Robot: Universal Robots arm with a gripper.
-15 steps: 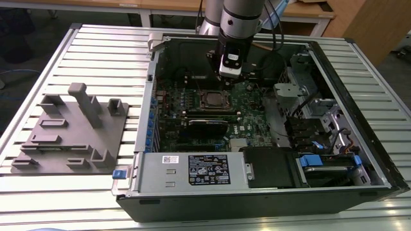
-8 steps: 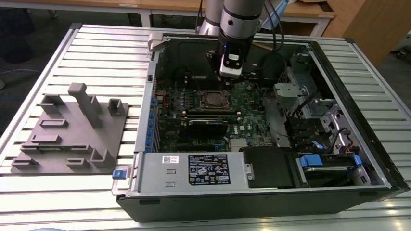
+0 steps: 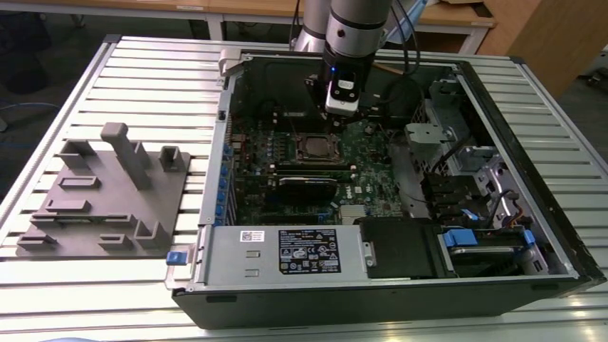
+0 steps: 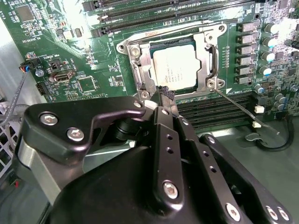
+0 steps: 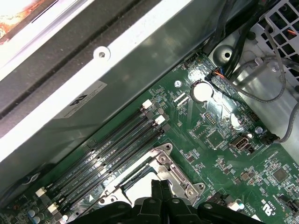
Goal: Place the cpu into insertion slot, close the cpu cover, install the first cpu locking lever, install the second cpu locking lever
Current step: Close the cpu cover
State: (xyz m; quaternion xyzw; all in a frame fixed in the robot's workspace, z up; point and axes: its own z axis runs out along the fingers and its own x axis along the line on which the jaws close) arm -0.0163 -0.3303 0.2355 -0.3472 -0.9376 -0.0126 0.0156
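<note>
The cpu lies flat in the insertion slot, its dull silver top showing. The cpu cover is down around it, a silvery frame with a cut-out centre, also seen in the first wrist view. One thin locking lever sticks out from the socket's corner over the memory slots. A second lever runs along the opposite side of the frame. My gripper is shut with nothing held, its tip just beside the socket's edge. In the exterior view the gripper hangs just behind the socket.
The open computer case lies on a slatted table. Long black memory slots flank the socket. A black card, the power supply and a drive cage with cables surround the board. A grey fixture sits at the exterior view's left.
</note>
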